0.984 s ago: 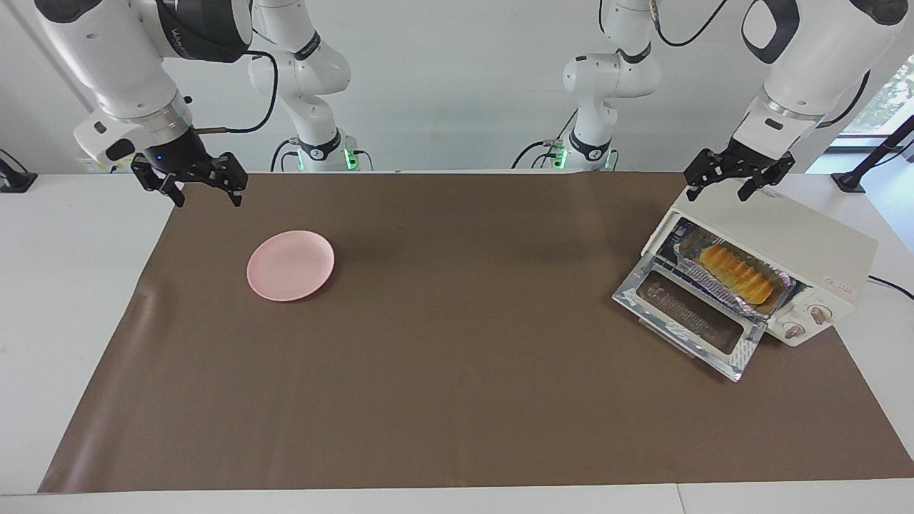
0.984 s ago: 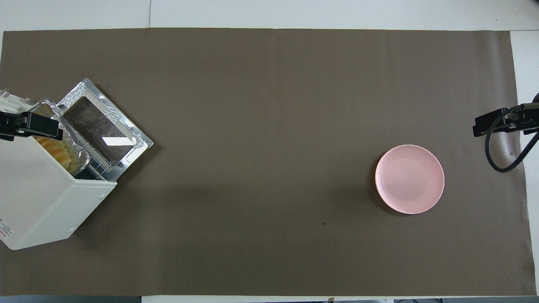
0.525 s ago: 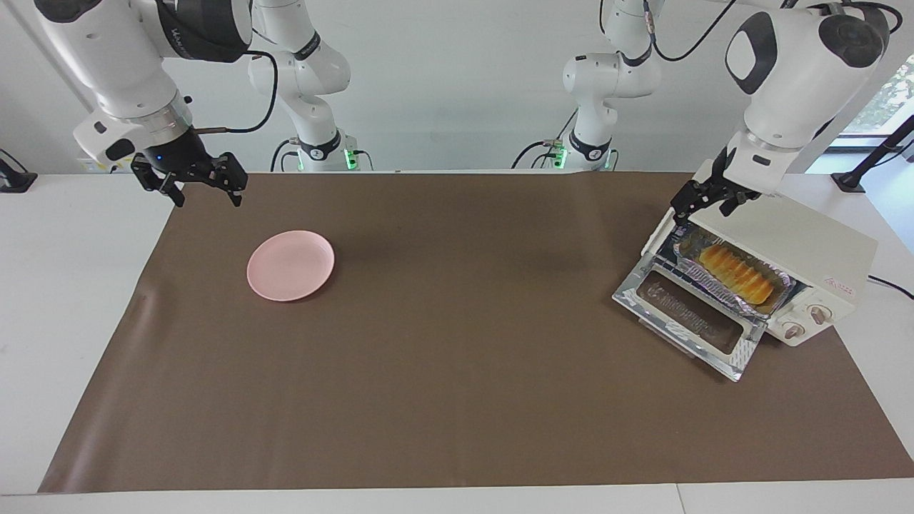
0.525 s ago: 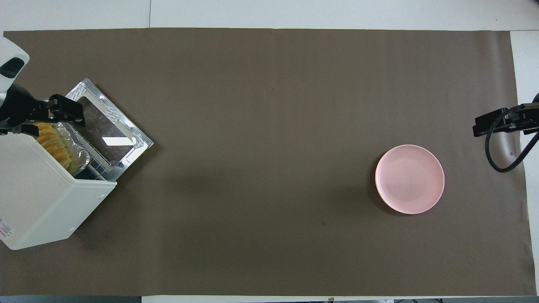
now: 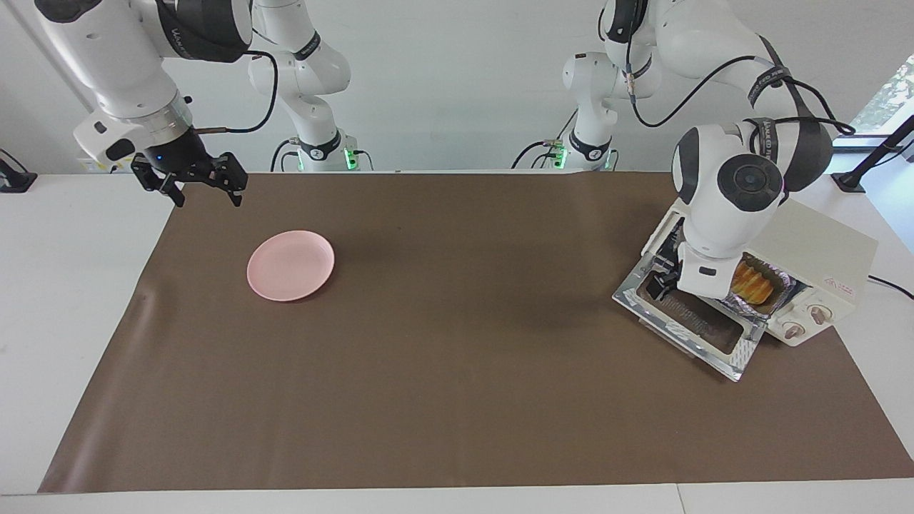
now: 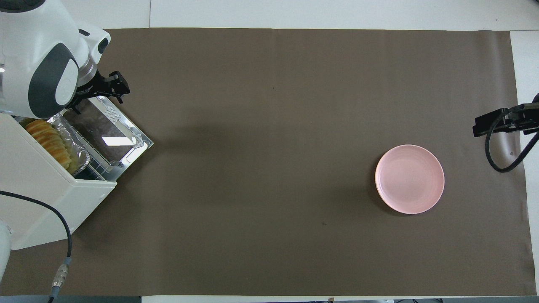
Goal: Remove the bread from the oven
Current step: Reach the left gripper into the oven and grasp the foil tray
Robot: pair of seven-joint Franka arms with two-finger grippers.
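Moved since a second ago: left hand (image 6: 110, 85), formerly over the top of the oven (image 5: 807, 246), now hangs low over the dropped-open glass door (image 5: 696, 325), its arm's wrist covering part of the oven mouth in the facing view; fingers spread wide, holding nothing. Right hand (image 5: 203, 187): unchanged, waiting above the brown mat's (image 5: 457, 371) corner at the right arm's end of the table (image 5: 64, 285), fingers apart, empty. Oven: cream-white, at the left arm's end of the table, door lying flat; contains a crinkled foil tray (image 6: 78, 158) on the rack, and in the tray the bread (image 6: 47, 141), golden and ridged, still inside the oven. Pink plate (image 5: 290, 265): on the mat toward the right arm's end, nothing on it. Markings: a small red label on the oven's top near the knobs (image 5: 805, 321), lettering too small to read.
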